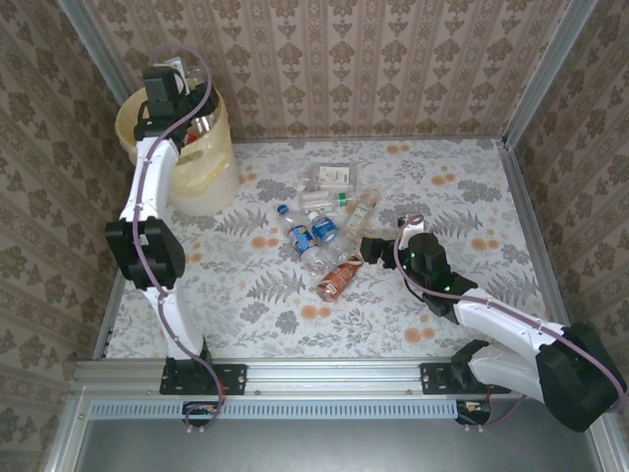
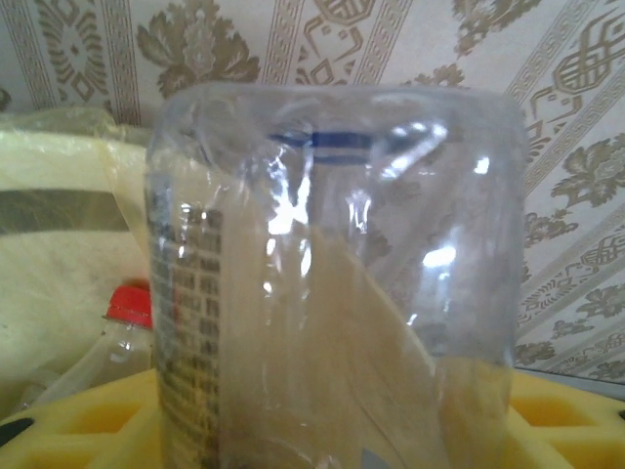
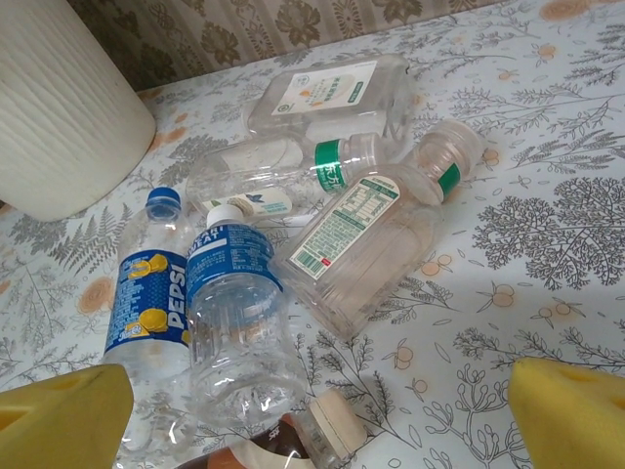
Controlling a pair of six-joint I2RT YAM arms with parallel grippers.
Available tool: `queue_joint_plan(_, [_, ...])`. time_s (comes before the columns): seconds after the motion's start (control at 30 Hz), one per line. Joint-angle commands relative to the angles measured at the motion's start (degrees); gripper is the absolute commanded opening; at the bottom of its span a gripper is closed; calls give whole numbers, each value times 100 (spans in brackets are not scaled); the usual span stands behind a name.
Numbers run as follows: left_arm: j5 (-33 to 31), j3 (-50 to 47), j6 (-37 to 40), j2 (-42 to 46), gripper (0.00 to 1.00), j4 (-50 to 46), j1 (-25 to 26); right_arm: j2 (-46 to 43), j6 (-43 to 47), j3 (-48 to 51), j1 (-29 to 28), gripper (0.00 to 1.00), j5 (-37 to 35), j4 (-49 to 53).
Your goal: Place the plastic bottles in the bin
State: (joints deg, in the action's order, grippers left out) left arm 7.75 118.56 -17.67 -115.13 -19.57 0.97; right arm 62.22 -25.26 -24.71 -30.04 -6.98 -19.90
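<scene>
Bottle (image 2: 332, 244) sits within left claw (image 2: 322, 435) over the bin (image 1: 208, 182); whether it is gripped cannot be told. Release is best made squarely above the opening. Right claw (image 3: 317, 410) is spread wide, empty.

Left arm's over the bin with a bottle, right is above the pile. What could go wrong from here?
1. The clear bottle at the left tool is wide; it may hang between the pads or clip the rim of the bin and drop outside.
2. The right tool is open over a packed pile: the Pepsi bottle and the blue-labelled bottle touch, so closing could pinch both or send one rolling.
</scene>
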Motion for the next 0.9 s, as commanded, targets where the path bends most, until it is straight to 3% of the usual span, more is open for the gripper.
queue_joint_plan(0.0, [69,234,-329,-140,64,-239,-44,71,100,-220,-39,100,108,116])
queue_joint_plan(0.43, [152,334,-454,53,76,-324,-42,192,170,-235,-46,100,121,91])
queue_joint_plan(0.87, [1094,-462,-917,892,91,103,49,678,1053,-422,-354,100,719,219])
